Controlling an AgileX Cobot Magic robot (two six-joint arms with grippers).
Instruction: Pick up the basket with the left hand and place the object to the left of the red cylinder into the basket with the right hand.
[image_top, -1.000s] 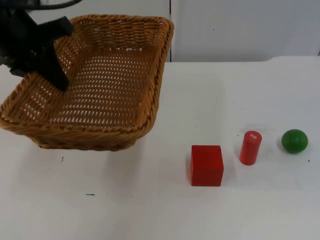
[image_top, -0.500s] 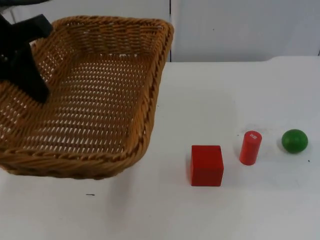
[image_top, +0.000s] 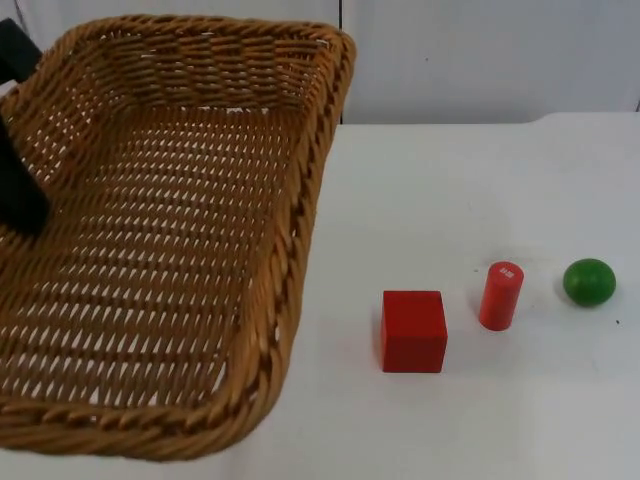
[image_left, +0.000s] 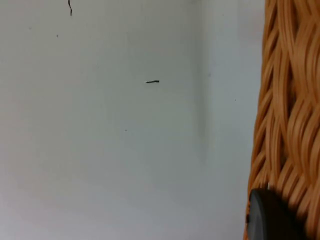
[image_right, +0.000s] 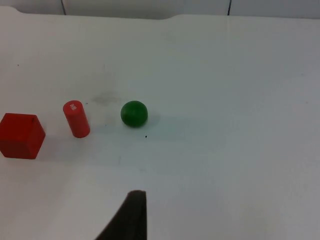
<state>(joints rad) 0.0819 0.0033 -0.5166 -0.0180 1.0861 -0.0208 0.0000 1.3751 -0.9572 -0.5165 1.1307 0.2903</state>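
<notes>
The wicker basket (image_top: 318, 150) hangs above the table's left side, large and close to the top camera. My left gripper (image_top: 15, 190) is shut on its left rim; the left wrist view shows a black fingertip (image_left: 272, 217) pressed against the woven rim (image_left: 290, 125). A red cube (image_top: 413, 331) sits on the table just left of the upright red cylinder (image_top: 500, 295), and a green ball (image_top: 589, 282) lies right of the cylinder. My right gripper (image_right: 131, 215) waits well back from the cube (image_right: 21, 136), cylinder (image_right: 76, 119) and ball (image_right: 134, 113).
The white table (image_top: 450, 180) ends at the grey partition wall (image_top: 480, 60) behind. A small dark mark (image_left: 152, 81) lies on the table under the lifted basket. Open table surrounds the three small objects.
The basket has risen off the table toward the top camera and spread toward the picture's left and front. The left gripper moved left with it. Cube, cylinder and ball have not moved.
</notes>
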